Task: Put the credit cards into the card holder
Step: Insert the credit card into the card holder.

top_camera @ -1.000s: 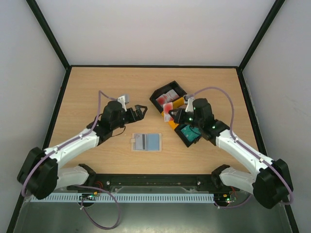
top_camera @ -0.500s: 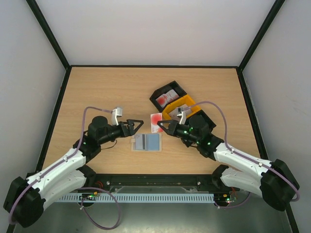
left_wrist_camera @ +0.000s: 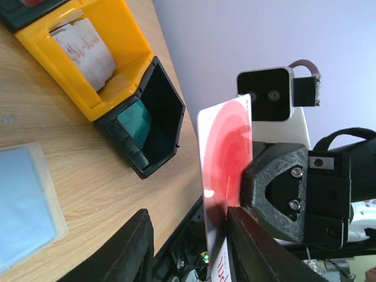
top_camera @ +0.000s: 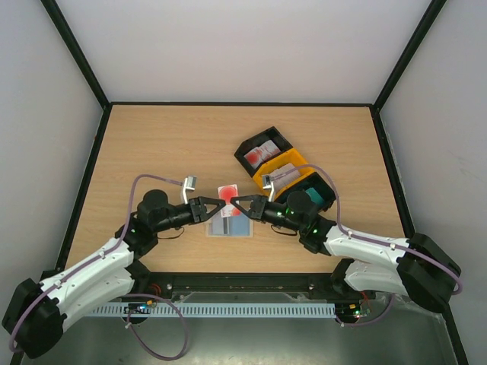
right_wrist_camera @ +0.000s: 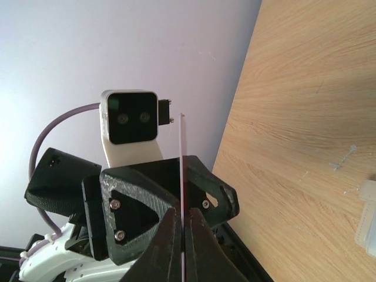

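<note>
A white credit card with a red disc (top_camera: 227, 192) is held flat in the air above the card holder (top_camera: 230, 226). My right gripper (top_camera: 237, 202) is shut on it; in the right wrist view the card (right_wrist_camera: 181, 154) shows edge-on between the closed fingers (right_wrist_camera: 169, 235). My left gripper (top_camera: 214, 206) faces it from the left. Its jaws straddle the card (left_wrist_camera: 226, 164): the right finger (left_wrist_camera: 249, 247) touches the card and a gap remains at the left finger (left_wrist_camera: 126, 252). The holder (left_wrist_camera: 23, 200) lies flat on the table showing a pale blue panel.
Three open bins stand at the back right: a black bin (top_camera: 262, 148) with white-red cards, an orange bin (top_camera: 286, 172) with more cards (left_wrist_camera: 85, 44), and a black bin (left_wrist_camera: 150, 126) holding a teal card (left_wrist_camera: 136, 117). The middle of the table lies below both grippers.
The right arm carried the red-disc card from the bins to above the holder. The left arm swung in to meet it, and its jaws narrowed around the card.
</note>
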